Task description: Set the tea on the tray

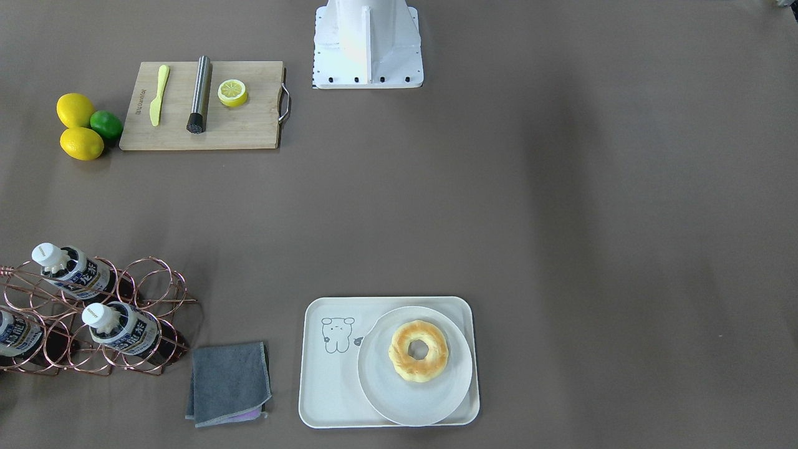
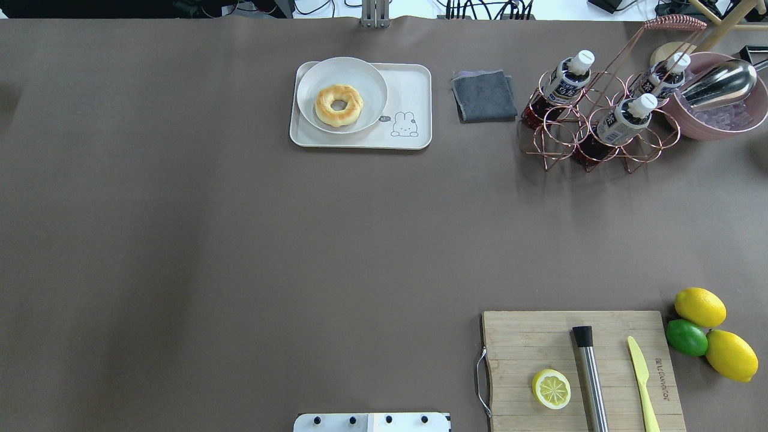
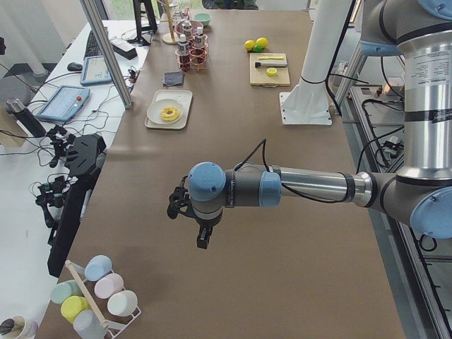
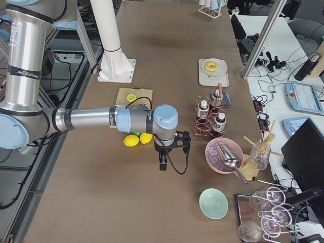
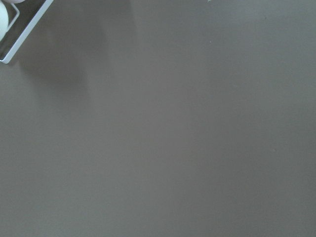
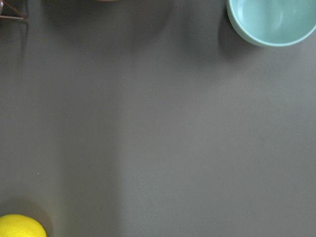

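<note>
I'm hanging both arms over the brown table (image 2: 240, 240) and touching nothing. My left gripper (image 3: 203, 236) points down above bare cloth, well apart from everything, and it shows only from the side, so I cannot tell how far its fingers are spread. The same goes for my right gripper (image 4: 163, 163): it hovers between the lemons (image 4: 137, 139) and the pink ice bowl (image 4: 223, 154), and I can't tell how wide it is. My right wrist camera catches a mint bowl (image 6: 271, 22) at one o'clock and a lemon at seven. Seen from overhead, the tea sits in the copper wire rack (image 2: 600, 141) at about two o'clock on the table. There are three bottles, all tilted with their caps up: the left tea bottle (image 2: 564, 81), the front tea bottle (image 2: 621, 120) and the back tea bottle (image 2: 667, 73). The tray (image 2: 414, 90) lies at twelve o'clock, well apart from the rack. Its bear drawing faces me, and a round plate (image 2: 366, 78) with a doughnut (image 2: 339, 105) fills its nine-o'clock half. A folded grey cloth (image 2: 483, 95) lies between tray and rack, at the tray's three o'clock. No bottle is on the tray yet.
</note>
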